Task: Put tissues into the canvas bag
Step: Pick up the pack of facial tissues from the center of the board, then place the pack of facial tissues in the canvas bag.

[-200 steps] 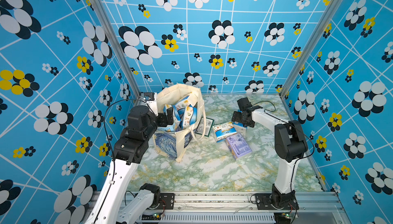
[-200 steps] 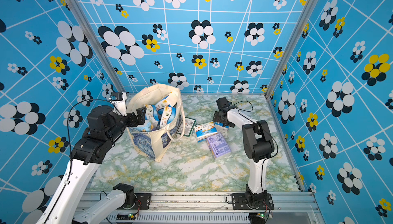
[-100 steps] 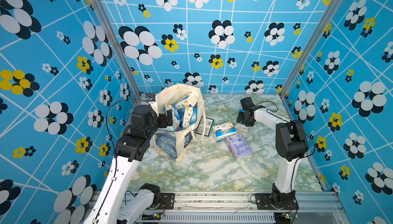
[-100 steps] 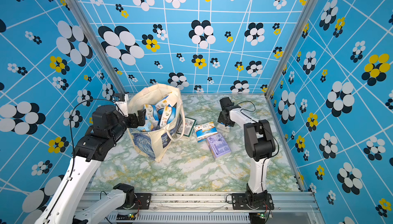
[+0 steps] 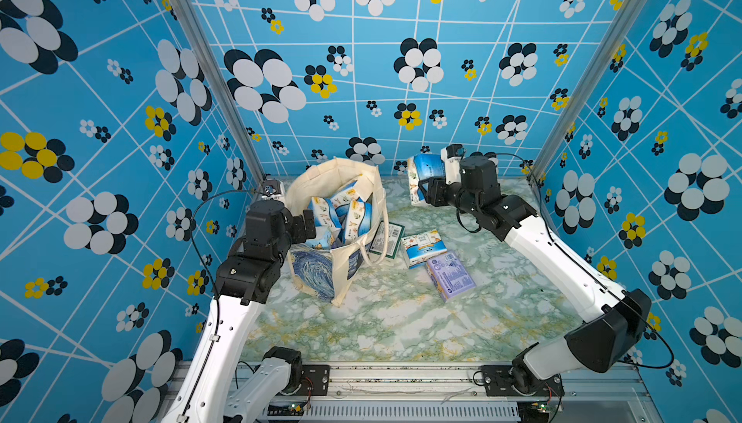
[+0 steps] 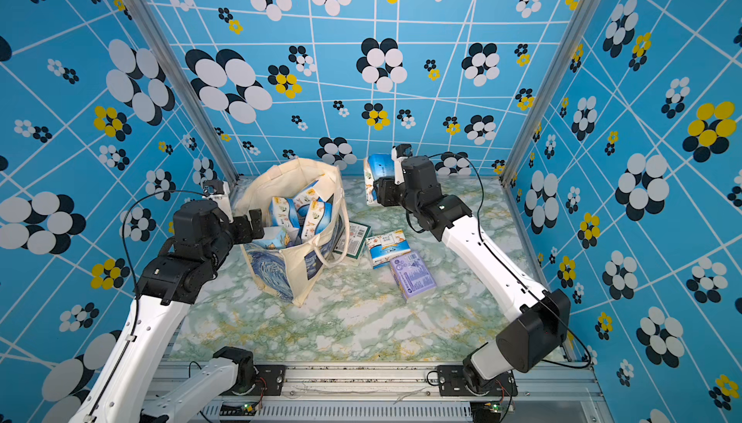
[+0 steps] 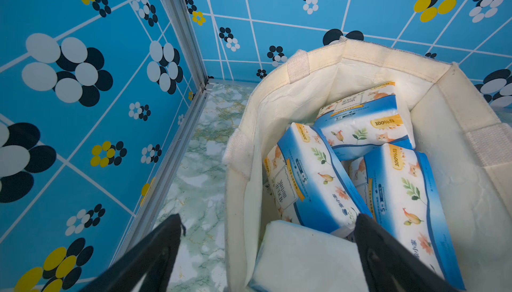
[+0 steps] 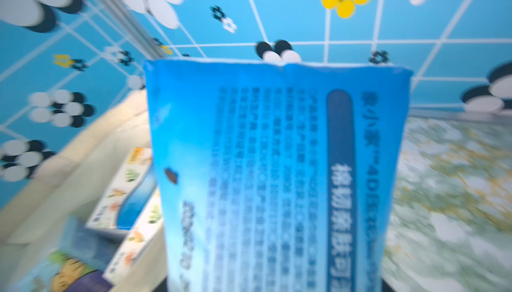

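- Looking down in both top views, the canvas bag (image 5: pixel 317 276) stands upright toward the back left of the marble table (image 5: pixel 381 320), its mouth open, with several packs in the bag (image 5: pixel 341 216) leaning on end
- The left gripper (image 5: pixel 305 226) is at the bag's near rim, its jaws spread wide and gripping nothing
- The right gripper (image 5: pixel 421 194) is raised above the table to the right of the bag and clear of it, clamped on the held pack (image 5: pixel 425 166), a blue-and-white one standing on end
- Three more lie on the table between the bag and the right arm: a green-labelled pack (image 5: pixel 387 240) partly under a hanging handle (image 5: pixel 367 252), a loose blue-and-white pack (image 5: pixel 423 246) just beside it, and a lavender pack (image 5: pixel 449 276) nearest the front
- In the left wrist view the fingers (image 7: pixel 155 251) are far apart, one outside the bag wall (image 7: pixel 388 58) and one inside it, over a white pack (image 7: pixel 304 260)
- The right wrist view is blurred; the held pack (image 8: pixel 277 166) fills its middle, with the bag's open mouth (image 8: pixel 83 152) beside it
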Available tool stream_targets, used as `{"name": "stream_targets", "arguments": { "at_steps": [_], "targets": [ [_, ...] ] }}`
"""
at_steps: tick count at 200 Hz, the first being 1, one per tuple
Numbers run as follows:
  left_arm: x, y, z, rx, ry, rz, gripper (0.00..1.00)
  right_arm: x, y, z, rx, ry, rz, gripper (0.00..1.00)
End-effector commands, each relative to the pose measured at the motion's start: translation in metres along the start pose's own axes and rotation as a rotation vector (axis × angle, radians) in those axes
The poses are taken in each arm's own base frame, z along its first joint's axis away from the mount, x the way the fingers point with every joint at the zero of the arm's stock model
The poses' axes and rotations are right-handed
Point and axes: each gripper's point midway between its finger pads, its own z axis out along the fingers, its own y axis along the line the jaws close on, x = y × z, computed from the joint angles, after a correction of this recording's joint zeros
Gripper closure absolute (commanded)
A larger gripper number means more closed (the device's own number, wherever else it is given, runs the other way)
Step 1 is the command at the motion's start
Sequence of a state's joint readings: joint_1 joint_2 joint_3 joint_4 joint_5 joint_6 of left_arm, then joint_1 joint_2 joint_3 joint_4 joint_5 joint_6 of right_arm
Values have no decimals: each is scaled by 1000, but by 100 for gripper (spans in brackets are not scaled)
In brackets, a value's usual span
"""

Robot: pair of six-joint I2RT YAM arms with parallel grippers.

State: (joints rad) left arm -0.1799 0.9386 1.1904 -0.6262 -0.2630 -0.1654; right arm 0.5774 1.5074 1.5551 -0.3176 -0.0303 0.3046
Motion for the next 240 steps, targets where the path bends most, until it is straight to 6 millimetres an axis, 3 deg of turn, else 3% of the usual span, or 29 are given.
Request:
{"name": "stream_targets", "arguments": {
  "at_steps": [1,13,17,33,55,75,112,131,133,172,205,220,240],
  "targets": [
    [-3,8,-6,-24,-8,-42,0,-32,64,-5,-236,-132,-98,40],
    [-1,9,-4,-18,2,-55,0,-29,92,-1,-335,-138,-116,40],
    [0,9,-3,-15,7,-60,0,-42,104,-6,-371,-169,-123,40],
    [3,9,0,-1,20,-78,0,-41,137,2,-476,-159,-143,39],
    [7,11,5,5,36,-101,0,-31,174,23,-573,-108,-179,38],
    [10,12,10,12,48,-110,0,-21,193,41,-589,-62,-218,37],
    [12,15,12,13,60,-118,1,14,201,89,-548,95,-252,36],
    [12,17,13,13,61,-123,1,27,204,99,-537,154,-282,36],
    [12,17,13,12,62,-124,1,39,203,109,-531,183,-282,35],
    [12,17,14,16,67,-127,2,68,203,125,-500,282,-329,27],
    [11,14,14,32,62,-134,4,72,205,128,-518,288,-327,21],
    [9,13,13,40,58,-135,12,67,208,124,-530,274,-326,7],
    [9,13,11,41,54,-134,19,55,212,115,-546,242,-328,1]
  ]
}}
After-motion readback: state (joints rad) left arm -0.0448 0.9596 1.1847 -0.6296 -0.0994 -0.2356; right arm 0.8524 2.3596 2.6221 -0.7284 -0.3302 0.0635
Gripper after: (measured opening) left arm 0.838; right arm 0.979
